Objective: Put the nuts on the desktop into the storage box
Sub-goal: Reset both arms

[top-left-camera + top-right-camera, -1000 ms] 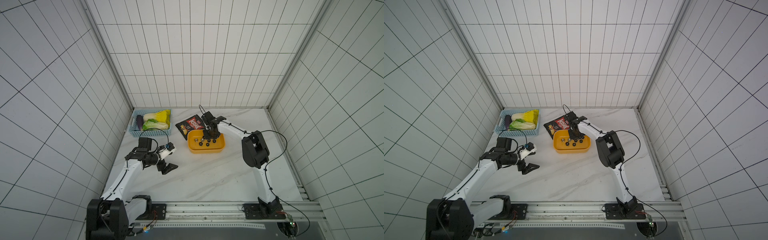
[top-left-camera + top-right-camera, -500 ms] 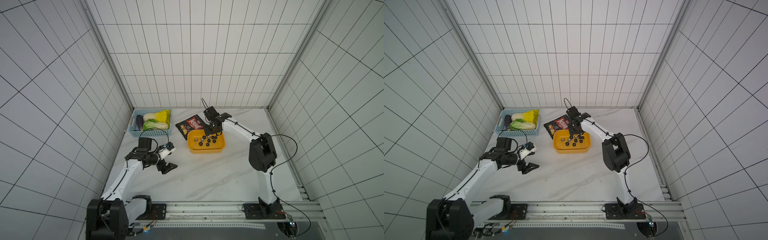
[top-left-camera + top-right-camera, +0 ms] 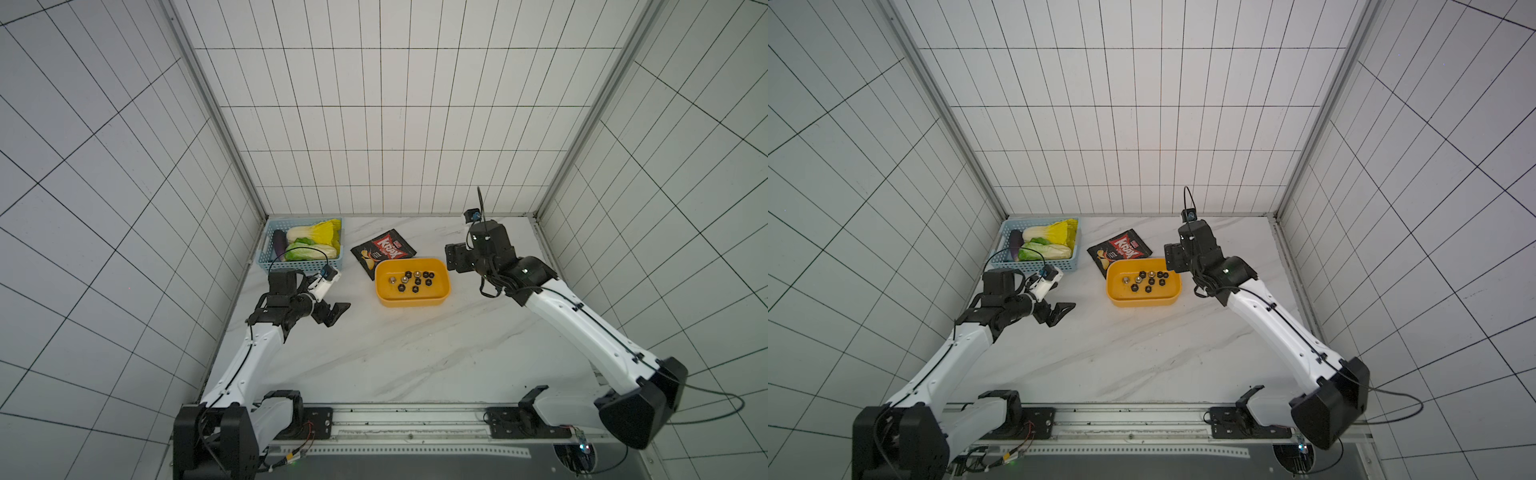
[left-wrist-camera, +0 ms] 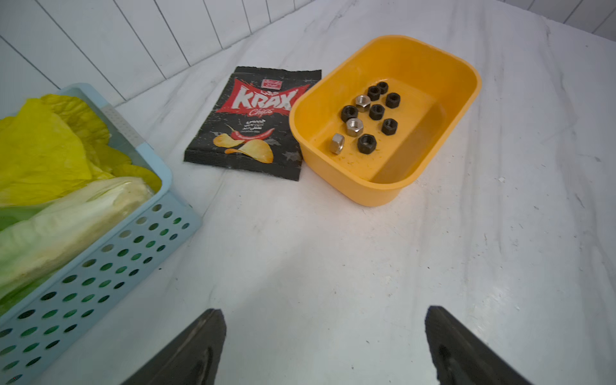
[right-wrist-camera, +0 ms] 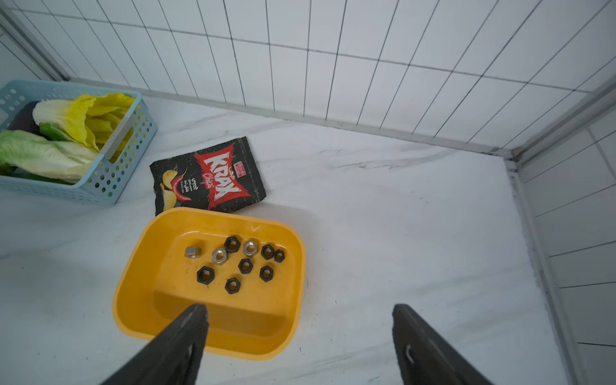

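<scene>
While nuts lie inside the storage box, right end effector beside its rim, spread apart, empty

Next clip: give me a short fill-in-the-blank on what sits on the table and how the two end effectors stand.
1. The storage box holds seven black nuts and ___ silver nuts.
2. The black bag lying between the storage box and the blue basket is a bag of ___.
3. The left end effector and the right end effector both have their jaws ___, holding nothing.

Missing words: three; chips; open.
</scene>
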